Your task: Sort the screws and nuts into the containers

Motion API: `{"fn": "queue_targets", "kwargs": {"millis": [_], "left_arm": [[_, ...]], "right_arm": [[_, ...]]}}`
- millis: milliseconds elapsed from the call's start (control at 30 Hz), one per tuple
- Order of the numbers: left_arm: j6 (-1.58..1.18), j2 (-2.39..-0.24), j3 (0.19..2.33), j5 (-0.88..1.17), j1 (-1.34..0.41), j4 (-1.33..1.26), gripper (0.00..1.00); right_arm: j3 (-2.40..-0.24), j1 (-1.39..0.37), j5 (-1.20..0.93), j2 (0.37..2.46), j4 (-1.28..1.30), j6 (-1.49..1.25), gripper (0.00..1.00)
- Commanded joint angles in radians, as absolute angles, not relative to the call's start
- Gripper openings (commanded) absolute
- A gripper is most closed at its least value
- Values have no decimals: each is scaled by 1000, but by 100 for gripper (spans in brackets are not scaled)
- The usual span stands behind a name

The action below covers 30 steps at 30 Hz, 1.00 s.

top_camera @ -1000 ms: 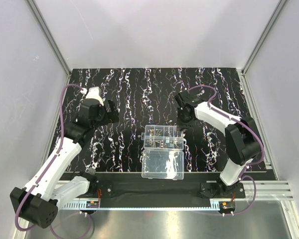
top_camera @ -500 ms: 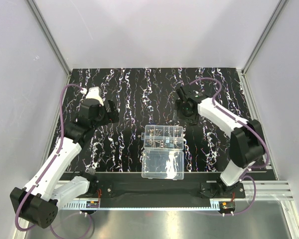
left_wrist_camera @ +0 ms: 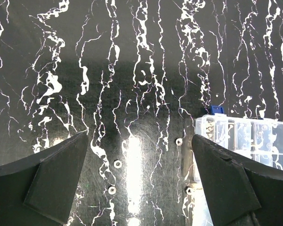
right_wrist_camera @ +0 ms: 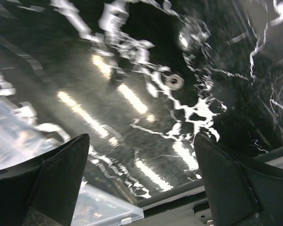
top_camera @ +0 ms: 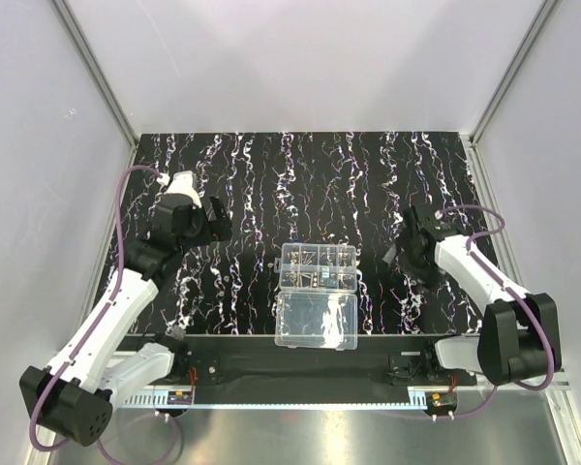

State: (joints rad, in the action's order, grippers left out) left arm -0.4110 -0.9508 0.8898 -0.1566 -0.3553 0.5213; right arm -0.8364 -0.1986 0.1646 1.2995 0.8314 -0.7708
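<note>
The left gripper (left_wrist_camera: 140,181) and right gripper (right_wrist_camera: 141,186) were found spread wide, empty; an apparent nut (right_wrist_camera: 173,81) was seen right of upper centre.

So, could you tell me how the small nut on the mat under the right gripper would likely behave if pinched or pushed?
The nut lies flat, so it probably won't roll, though a push may slide it across the glossy mat. It looks far smaller than the fingers of the open right gripper, so it could slip or flip when pinched.
</note>
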Motion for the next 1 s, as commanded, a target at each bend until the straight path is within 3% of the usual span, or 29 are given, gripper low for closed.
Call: {"fn": "queue_targets", "kwargs": {"millis": [0, 200, 367, 833, 967], "left_arm": [[-411, -951, 890, -130, -348, 465, 99], [-410, -957, 891, -144, -348, 468, 99], [-405, -968, 894, -153, -348, 471, 99], [-399, -1022, 899, -186, -333, 451, 99], [-397, -1049, 911, -176, -325, 446, 99]], "right_arm": [[-766, -189, 166, 1290, 747, -850, 100], [-704, -186, 181, 1305, 672, -844, 83], [-693, -169, 199, 1318, 621, -825, 77], [-752, -69, 173, 1425, 583, -758, 77], [-750, -64, 156, 1459, 569, -752, 70]]}}
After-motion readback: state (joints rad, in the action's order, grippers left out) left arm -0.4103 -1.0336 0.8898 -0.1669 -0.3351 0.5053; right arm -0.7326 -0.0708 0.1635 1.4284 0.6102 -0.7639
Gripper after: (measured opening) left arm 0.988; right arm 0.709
